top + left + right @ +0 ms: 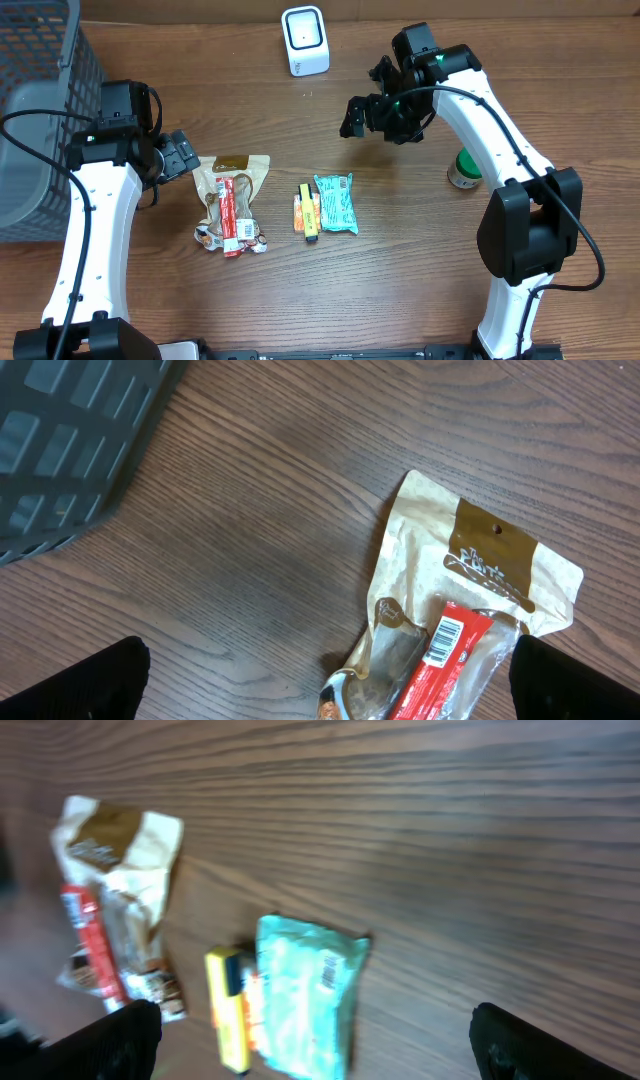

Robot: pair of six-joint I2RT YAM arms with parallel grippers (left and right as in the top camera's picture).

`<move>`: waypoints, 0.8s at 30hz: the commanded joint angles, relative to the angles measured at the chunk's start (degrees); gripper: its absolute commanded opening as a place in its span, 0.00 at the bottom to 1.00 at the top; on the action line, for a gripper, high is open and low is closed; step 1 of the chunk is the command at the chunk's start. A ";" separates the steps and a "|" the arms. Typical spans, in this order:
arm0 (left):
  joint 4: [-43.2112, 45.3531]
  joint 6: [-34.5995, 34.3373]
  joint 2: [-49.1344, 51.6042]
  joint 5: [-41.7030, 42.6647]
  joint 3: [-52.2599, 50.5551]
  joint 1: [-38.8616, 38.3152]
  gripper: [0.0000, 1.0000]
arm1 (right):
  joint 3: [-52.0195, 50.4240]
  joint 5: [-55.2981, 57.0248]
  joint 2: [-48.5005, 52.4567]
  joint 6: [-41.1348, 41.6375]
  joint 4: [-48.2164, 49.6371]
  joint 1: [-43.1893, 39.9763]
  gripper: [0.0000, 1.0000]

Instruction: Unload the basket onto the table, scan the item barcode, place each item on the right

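Wooden desk (400, 290), carrying every lot. Grey mesh basket (40, 60), far left. Tan snack pouch (232, 190), left of centre, just beside the left claw (186, 155) (jaws spread, empty; right claw (352, 118) likewise). Probably light, soft and crinkly, with slippery film, so pinch a flat edge. Teal packet (336, 203), centre. White scanner (304, 40), far edge. Red wrapper (445, 650) on or inside the pouch, barcode up. Brown-band script unreadable.

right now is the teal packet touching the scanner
No, the teal packet lies well apart from the scanner, which stands at the far edge.
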 commanded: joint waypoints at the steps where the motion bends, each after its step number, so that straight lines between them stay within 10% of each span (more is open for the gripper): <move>1: -0.07 0.22 0.33 -0.57 -0.22 0.09 1.00 | -0.28 -4.79 -0.24 -0.11 -1.01 0.15 1.00; 8: -0.09 0.22 0.33 -0.57 -0.22 0.09 1.00 | -0.28 -6.75 -0.24 -0.09 -2.78 0.24 0.96; 15: -0.09 0.22 0.33 -0.57 -0.22 0.09 1.00 | -0.44 -6.71 -0.24 1.81 -4.57 1.88 0.30; 24: -0.09 0.22 0.33 -0.57 -0.22 0.09 1.00 | -5.73 -2.19 -0.24 4.52 -4.26 11.26 0.38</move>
